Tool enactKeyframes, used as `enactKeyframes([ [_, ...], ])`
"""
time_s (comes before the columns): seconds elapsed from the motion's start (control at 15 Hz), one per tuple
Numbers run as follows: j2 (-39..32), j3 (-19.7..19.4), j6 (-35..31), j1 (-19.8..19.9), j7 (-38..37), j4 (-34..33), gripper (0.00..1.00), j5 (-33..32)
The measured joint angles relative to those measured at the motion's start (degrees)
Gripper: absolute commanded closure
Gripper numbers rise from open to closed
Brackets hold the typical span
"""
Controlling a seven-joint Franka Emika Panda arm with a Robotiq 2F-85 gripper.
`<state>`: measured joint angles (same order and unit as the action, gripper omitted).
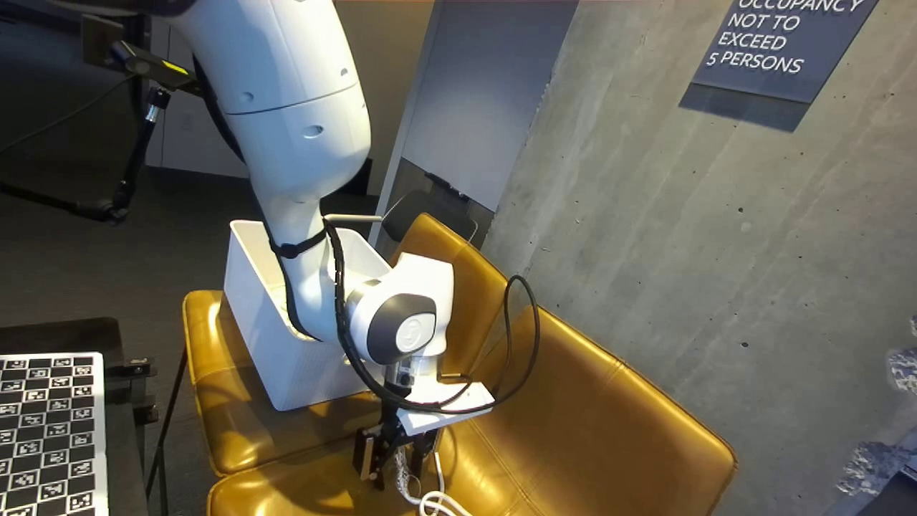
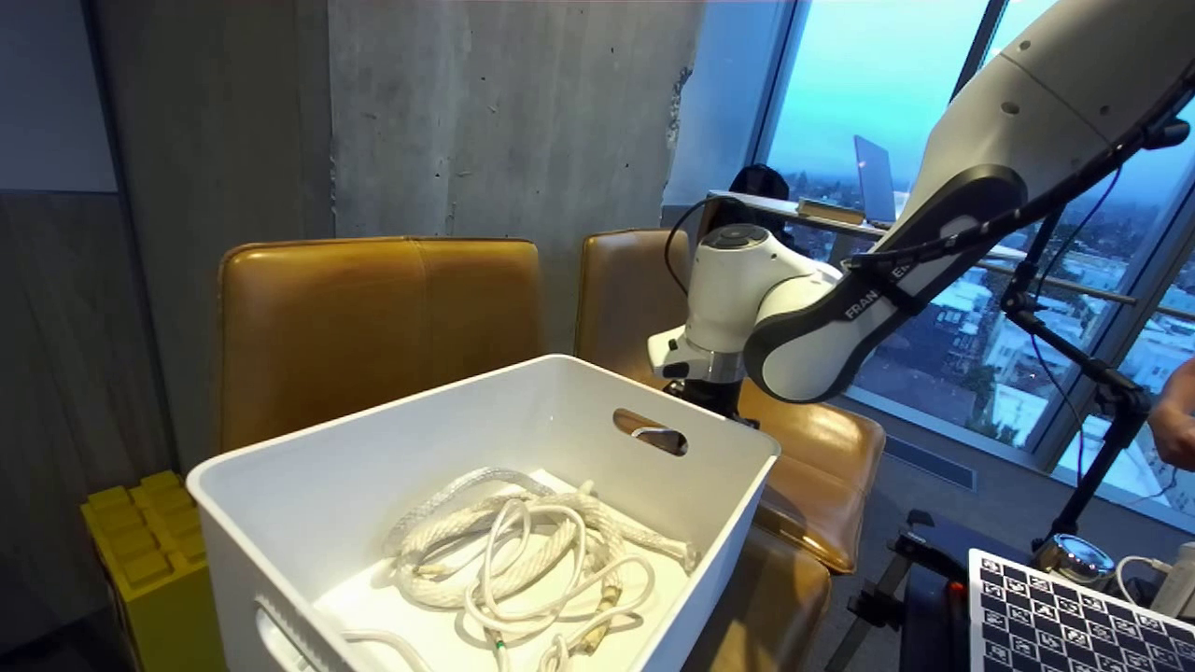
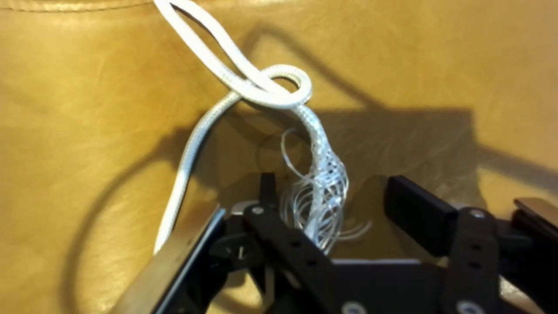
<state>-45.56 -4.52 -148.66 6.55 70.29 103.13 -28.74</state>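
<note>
Tan seat (image 3: 87, 65) is bearing white cord (image 3: 244, 89) — hand (image 3: 330, 194) is straddling its frayed end (image 3: 321, 174), jaws parted; grasp apparently pending, seemingly requiring closure

On one chair (image 1: 315, 480), a cord (image 3: 279, 101) reaches between my fingers (image 3: 418, 213); on the next chair (image 1: 233, 401) stands a bin (image 2: 579, 429) with ropes (image 2: 597, 513) inside.

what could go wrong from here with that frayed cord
The open pincer straddles the frayed end of the white braided cord, and that end might slip out or snag if gripped. The cord crosses over itself, so lifting could tighten it into a knot. The black cable bows outward near a chair backrest and might catch.
</note>
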Motion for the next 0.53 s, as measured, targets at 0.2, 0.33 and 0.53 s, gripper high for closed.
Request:
enactKeyframes([
  [0.2, 0.01, -0.41, -0.57, -0.01, -0.79, -0.17, 0.88, 0.0],
  [0.33, 0.02, -0.83, -1.12, -0.03, -1.5, -0.15, 0.99, 0.0],
  [0.53, 0.16, -1.81, -1.76, 0.01, -3.1, 0.34, 1.0, 0.0],
])
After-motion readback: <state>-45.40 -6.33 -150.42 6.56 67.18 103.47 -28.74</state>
